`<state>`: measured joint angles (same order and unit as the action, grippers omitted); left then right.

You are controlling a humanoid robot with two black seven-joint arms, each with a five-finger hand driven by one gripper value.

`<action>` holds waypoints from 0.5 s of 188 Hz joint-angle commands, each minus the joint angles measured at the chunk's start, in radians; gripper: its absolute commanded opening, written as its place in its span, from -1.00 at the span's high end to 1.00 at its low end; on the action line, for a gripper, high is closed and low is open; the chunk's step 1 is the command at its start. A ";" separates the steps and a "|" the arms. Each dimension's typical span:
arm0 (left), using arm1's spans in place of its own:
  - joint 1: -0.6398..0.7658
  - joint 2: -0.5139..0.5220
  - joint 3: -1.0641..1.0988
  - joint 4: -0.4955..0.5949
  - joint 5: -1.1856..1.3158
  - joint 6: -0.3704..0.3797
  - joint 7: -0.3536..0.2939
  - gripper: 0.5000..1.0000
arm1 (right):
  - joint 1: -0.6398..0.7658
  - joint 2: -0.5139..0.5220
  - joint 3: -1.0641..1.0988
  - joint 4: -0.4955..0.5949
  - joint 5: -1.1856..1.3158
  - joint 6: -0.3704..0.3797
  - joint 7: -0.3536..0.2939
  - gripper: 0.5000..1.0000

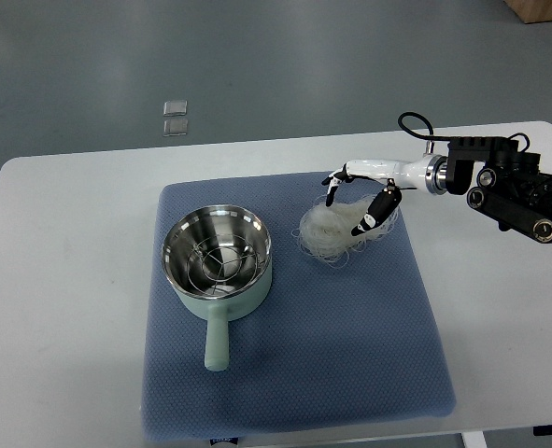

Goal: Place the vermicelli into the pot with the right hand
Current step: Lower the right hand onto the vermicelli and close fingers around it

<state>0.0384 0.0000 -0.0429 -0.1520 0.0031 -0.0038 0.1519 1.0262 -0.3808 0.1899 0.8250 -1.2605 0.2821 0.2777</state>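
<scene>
One hand at work: the right robot hand [358,199] reaches in from the 3 o'clock edge; no left arm shows.
Robot hand state: its fingers [375,213] are open over the top and 3 o'clock side of the vermicelli [336,231]; whether they rest on the strands yet I cannot tell.
Vermicelli: a pale, loose nest lying on the blue mat [350,355], just beside the pot [217,258] at the pot's 3 o'clock; the strands look to be sitting on the mat, not lifted.
Pot: pale green outside, shiny steel inside, with a wire rack in the bottom and no noodles in it; its handle [217,343] points to 6 o'clock.
Mat and tabletop: the mat covers the middle of the white tabletop [61,280].
Off the tabletop: two small clear squares [175,116] lie on the grey floor at 12 o'clock.
Done, by my reading: most of the approach to the vermicelli.
Left to do: grasp the strands, lift the bundle, carry it toward 9 o'clock over the pot's rim, and let go inside.
Progress estimate: early, since the pot holds nothing yet.
</scene>
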 commanded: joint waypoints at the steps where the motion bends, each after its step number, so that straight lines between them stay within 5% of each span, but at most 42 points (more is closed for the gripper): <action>1: 0.000 0.000 0.000 0.000 0.000 -0.001 0.000 -1.00 | -0.005 0.002 -0.014 -0.004 -0.005 -0.012 -0.002 -0.70; 94: 0.000 0.000 0.000 0.000 0.000 -0.001 0.000 -1.00 | -0.023 0.033 -0.081 -0.033 -0.007 -0.077 -0.002 -0.70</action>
<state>0.0384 0.0000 -0.0429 -0.1519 0.0031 -0.0042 0.1519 1.0034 -0.3527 0.1276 0.7936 -1.2676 0.2246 0.2762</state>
